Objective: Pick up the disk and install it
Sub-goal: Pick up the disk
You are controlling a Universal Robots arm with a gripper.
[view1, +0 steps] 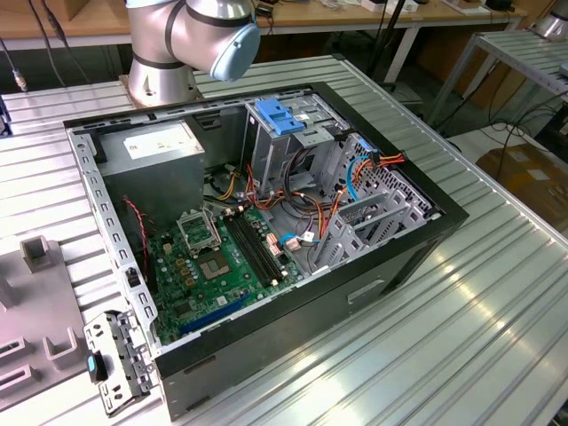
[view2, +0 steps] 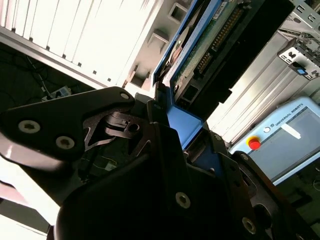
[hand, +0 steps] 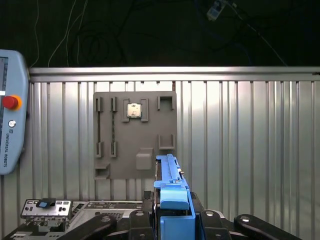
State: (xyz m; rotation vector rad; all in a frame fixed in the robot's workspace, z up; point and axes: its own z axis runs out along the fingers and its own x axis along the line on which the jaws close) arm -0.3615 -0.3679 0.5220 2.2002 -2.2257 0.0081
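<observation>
The disk (view2: 210, 45) sits between my gripper's black fingers in the second wrist view, showing its green circuit-board side and a blue side rail. My gripper (view2: 182, 122) is shut on it. In the first wrist view the disk (hand: 169, 182) appears edge-on as a blue rail rising from my gripper (hand: 172, 220), held above the ribbed metal table. The open computer case (view1: 444, 217) lies on its side in the exterior view, with a metal drive cage topped by a light-blue bracket (view1: 280, 115) at its far end.
Inside the case are a grey power supply (view1: 155, 151), a green motherboard (view1: 213, 266) and loose cables (view1: 355, 173). A grey fixture tray (hand: 117, 150) holds a chip (hand: 136, 111). A teach pendant (hand: 10, 125) and a small metal bracket plate (view1: 111, 359) lie on the table (view1: 461, 337).
</observation>
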